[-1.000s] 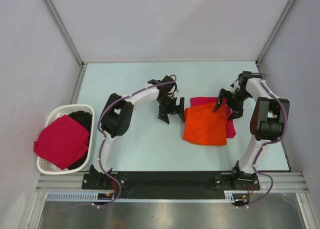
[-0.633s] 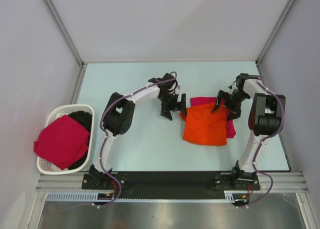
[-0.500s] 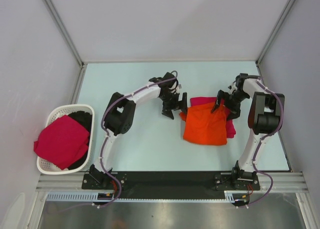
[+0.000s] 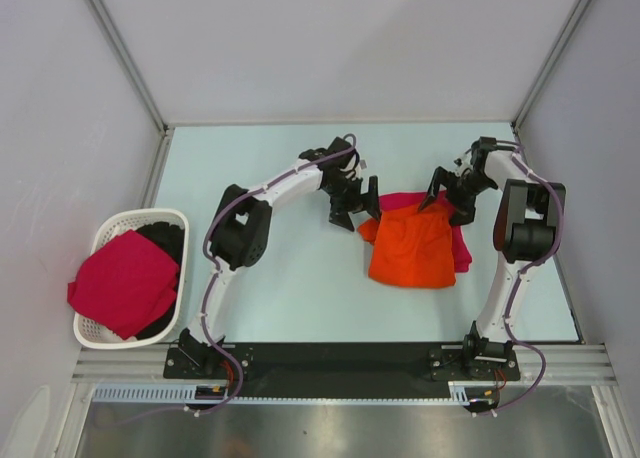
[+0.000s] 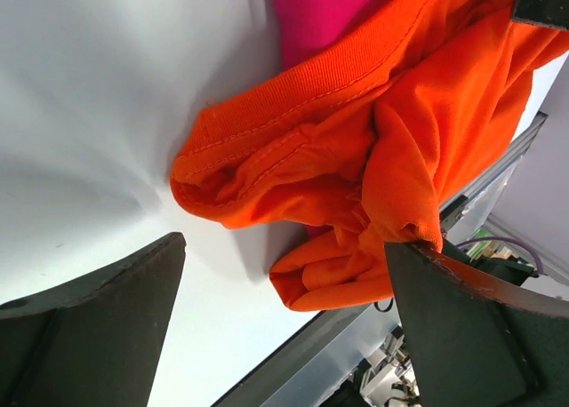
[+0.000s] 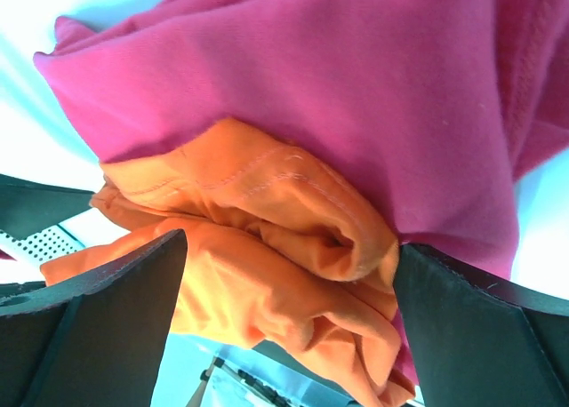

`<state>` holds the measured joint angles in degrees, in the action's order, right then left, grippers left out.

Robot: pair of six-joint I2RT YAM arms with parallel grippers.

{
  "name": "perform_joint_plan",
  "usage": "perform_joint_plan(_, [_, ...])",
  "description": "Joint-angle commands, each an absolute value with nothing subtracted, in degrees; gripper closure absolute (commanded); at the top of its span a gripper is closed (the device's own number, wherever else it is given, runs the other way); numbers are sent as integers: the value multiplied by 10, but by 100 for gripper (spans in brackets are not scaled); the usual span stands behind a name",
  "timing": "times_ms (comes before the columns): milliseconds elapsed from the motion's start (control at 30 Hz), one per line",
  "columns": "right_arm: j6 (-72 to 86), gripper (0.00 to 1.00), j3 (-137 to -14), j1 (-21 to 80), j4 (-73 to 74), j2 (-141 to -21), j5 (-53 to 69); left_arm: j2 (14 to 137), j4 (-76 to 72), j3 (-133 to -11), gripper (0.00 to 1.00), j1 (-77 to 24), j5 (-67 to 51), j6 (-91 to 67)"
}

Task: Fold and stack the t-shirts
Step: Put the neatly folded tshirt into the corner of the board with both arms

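Observation:
A folded bright orange t-shirt (image 4: pixel 412 250) lies on a crimson-pink t-shirt (image 4: pixel 462 250) right of the table's middle. My left gripper (image 4: pixel 356 208) stands open at the orange shirt's far left corner. In the left wrist view the bunched orange cloth (image 5: pixel 356 158) lies between the wide jaws, and the right finger (image 5: pixel 471 327) touches it. My right gripper (image 4: pixel 447 200) is open over the far right corner. In the right wrist view, orange folds (image 6: pixel 267 256) on top of the pink shirt (image 6: pixel 356 87) fill the gap between its jaws. Another crimson-pink t-shirt (image 4: pixel 125 283) drapes over the basket.
A white slatted basket (image 4: pixel 100 238) stands off the table's left edge, with dark cloth (image 4: pixel 165 243) inside beneath the pink shirt. Grey walls close the table at the back and both sides. The arms' black base rail (image 4: pixel 330 360) runs along the near edge.
Both grippers have moved toward the far edge of the stacked shirts, the left one sliding right to the orange corner, the right one shifting back. Both stay open.

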<state>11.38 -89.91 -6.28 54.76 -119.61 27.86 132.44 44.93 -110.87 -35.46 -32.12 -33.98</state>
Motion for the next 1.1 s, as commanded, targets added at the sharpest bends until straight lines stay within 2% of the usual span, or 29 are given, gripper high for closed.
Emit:
perform_joint_plan(0, [114, 0, -916, -56, 512, -1205, 308, 1281, 439, -1129, 0, -352, -341, -355])
perform_joint_plan(400, [111, 0, -910, -51, 508, -1209, 320, 1187, 477, -1088, 2, -330, -279, -337])
perform_joint_plan(567, [110, 0, -909, -50, 506, -1212, 330, 1172, 461, -1079, 2, -326, -307, -346])
perform_joint_plan(733, [109, 0, -905, -47, 507, -1211, 346, 1227, 439, -1098, 3, -352, -360, -352])
perform_joint_plan(1067, [99, 2, -903, -38, 515, -1209, 374, 1293, 435, -1105, 4, -377, -375, -359])
